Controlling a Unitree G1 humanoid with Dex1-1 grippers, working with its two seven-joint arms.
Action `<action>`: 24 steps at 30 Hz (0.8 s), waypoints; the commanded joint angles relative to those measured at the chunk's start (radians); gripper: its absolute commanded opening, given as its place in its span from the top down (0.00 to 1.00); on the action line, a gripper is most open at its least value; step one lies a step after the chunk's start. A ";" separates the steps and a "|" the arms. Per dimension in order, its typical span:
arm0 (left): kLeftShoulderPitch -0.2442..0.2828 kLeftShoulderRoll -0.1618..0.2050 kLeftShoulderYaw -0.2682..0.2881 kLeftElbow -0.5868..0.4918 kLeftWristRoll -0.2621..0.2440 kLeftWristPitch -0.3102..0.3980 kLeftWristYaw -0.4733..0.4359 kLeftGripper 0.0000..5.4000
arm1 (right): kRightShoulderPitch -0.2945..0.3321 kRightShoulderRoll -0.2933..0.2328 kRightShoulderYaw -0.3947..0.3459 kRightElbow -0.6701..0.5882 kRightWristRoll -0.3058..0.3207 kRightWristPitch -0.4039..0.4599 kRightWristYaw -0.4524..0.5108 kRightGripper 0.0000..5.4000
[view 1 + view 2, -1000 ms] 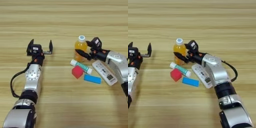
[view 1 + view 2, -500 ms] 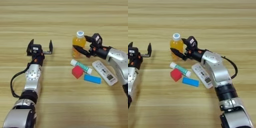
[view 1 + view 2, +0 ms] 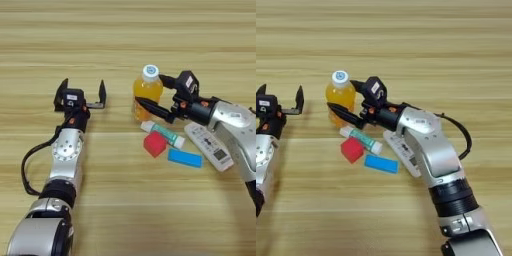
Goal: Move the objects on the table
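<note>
Standing upright, orange-drink bottle [image 3: 147,92] wears white cap [image 3: 150,71].

Partly hidden: orange-drink bottle [image 3: 147,92], its lower right side lying behind the right gripper [image 3: 150,93] fingers; white-and-green tube [image 3: 163,134], its left end passing under the lower finger; remote control [image 3: 208,147] markings reading too small

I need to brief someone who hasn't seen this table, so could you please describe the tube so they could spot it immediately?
On the wooden table, find the right gripper around the orange-drink bottle. Just in front of the bottle lies the white-and-green tube, slanting between the red cube and the white remote control. It is the only long, round item lying down.
</note>
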 commanded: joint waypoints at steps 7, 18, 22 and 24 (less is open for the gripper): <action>-0.019 -0.002 -0.004 0.004 0.015 -0.006 0.011 0.00 | 0.010 0.044 0.083 -0.011 0.018 0.007 0.010 0.34; -0.017 -0.002 -0.005 -0.002 0.014 -0.005 0.011 0.00 | -0.019 0.077 0.124 0.119 0.002 -0.028 0.043 0.34; -0.016 -0.003 -0.006 -0.004 0.015 -0.004 0.012 0.00 | -0.032 0.084 0.124 0.189 -0.007 -0.047 0.062 0.34; -0.016 -0.003 -0.007 -0.005 0.015 -0.004 0.013 0.00 | -0.038 0.088 0.126 0.226 -0.013 -0.065 0.068 0.34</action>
